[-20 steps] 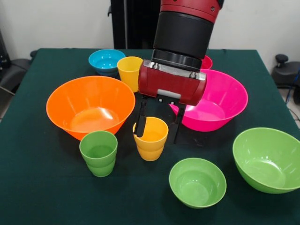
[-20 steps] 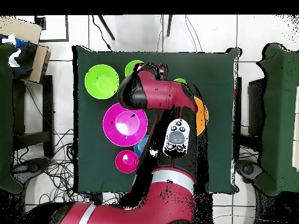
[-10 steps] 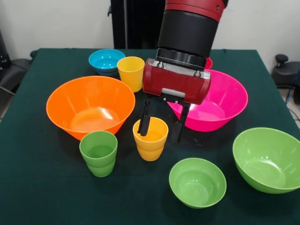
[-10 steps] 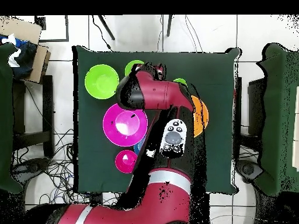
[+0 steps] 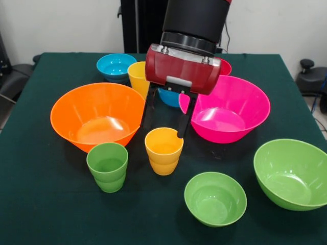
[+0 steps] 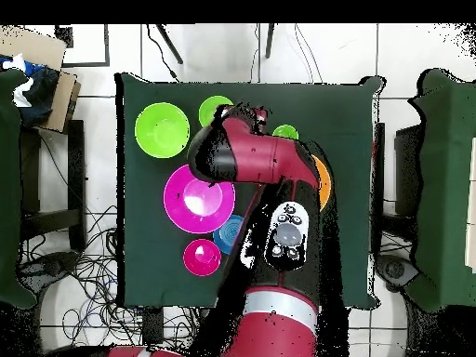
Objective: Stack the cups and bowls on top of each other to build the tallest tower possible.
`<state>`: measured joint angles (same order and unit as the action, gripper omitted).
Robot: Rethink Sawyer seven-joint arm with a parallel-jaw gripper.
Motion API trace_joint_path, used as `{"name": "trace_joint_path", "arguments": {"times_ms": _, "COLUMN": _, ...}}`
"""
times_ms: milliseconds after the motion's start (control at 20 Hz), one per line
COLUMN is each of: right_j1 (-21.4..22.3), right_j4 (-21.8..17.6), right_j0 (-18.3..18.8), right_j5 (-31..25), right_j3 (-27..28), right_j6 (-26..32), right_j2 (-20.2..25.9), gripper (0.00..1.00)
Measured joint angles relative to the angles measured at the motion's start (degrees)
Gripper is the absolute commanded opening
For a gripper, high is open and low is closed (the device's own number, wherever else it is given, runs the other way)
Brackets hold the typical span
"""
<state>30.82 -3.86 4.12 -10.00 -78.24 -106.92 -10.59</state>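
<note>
Gripper (image 5: pixel 163 118) hangs just above the orange-yellow cup (image 5: pixel 163 151), its two black fingers (image 5: pixel 148 109) spread apart and holding nothing — the tips sit above the cup's rim, toward 12 o'clock of it, not touching.

Front view, clock positions taken from the orange-yellow cup, which stands upright near the middle of the green table (image 5: pixel 46 204):
- Green cup (image 5: pixel 107 167) at 8 o'clock, upright, near but apart.
- Large orange bowl (image 5: pixel 98 115) at 10 o'clock; the green cup stands just in front of its wall (touching or not, I cannot tell).
- Yellow cup (image 5: pixel 138 76) at 11 o'clock, partly behind the red wrist housing (image 5: pixel 181 75).
- Light blue bowl (image 5: pixel 115 66) beyond the yellow cup, farther out at 11.
- Darker blue bowl (image 5: pixel 169 97) at 12 — only a sliver shows under the housing, between the fingers.
- Large hot pink bowl (image 5: pixel 230 109) at 2 o'clock, with the red-pink bowl (image 5: pixel 225 67) peeking out behind it.
- Small lime green bowl (image 5: pixel 215 198) at 4 o'clock.
- Large lime green bowl (image 5: pixel 292 173) at 3 to 4 o'clock, at the table's edge.

All bowls and cups rest open side up; nothing is stacked.

Overhead view: the arm (image 6: pixel 265 167) covers the table's middle, hiding the cups' area almost entirely.
</note>
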Motion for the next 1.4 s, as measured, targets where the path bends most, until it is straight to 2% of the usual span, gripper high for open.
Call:
{"name": "trace_joint_path", "arguments": {"times_ms": 350, "right_j1": 3.9, "right_j4": 0.0, "right_j0": 2.3, "right_j5": 0.0, "right_j3": -4.4, "right_j6": 0.0, "right_j2": 0.2, "gripper": 1.00}}
{"name": "trace_joint_path", "arguments": {"times_ms": 1200, "right_j1": 5.9, "right_j4": 0.0, "right_j0": 3.2, "right_j5": -0.1, "right_j3": -7.7, "right_j6": 0.0, "right_j2": 0.9, "gripper": 1.00}}
{"name": "trace_joint_path", "arguments": {"times_ms": 1400, "right_j1": 7.1, "right_j4": 0.0, "right_j0": 4.9, "right_j5": -2.5, "right_j3": -9.4, "right_j6": 0.0, "right_j2": 1.4, "gripper": 1.00}}
